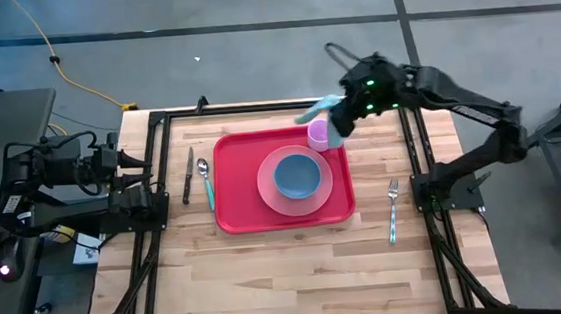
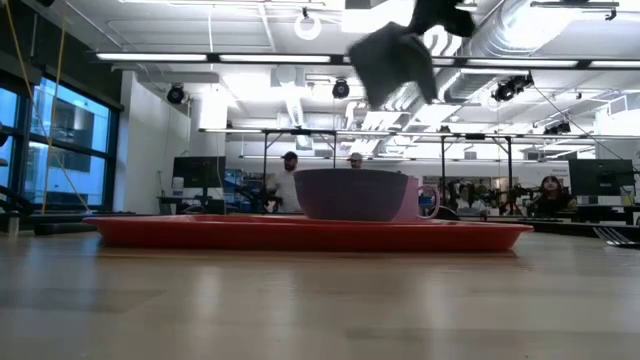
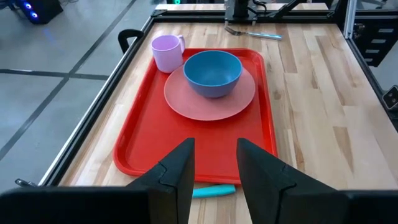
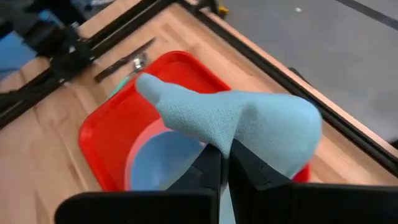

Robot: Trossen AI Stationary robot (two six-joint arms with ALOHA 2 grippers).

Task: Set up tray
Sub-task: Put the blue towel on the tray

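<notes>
High view | right gripper point(image 1: 336, 123) clenched on teal cloth point(image 1: 325, 107) | over tray point(image 1: 236, 207)

The red tray point(image 1: 236, 206) lies flat mid-table — rounded corners, raised rim.

Overhead, table-level and both wrist views all share the red tray point(image 1: 235, 196), wrist views nearest.

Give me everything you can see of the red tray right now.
The tray is glossy red plastic, rectangular with rounded corners and a raised rim, lying flat on the wooden table. A pink plate holding a blue bowl sits on it, with a pink mug in one corner. The right gripper, holding a light blue cloth, hovers there.
</notes>
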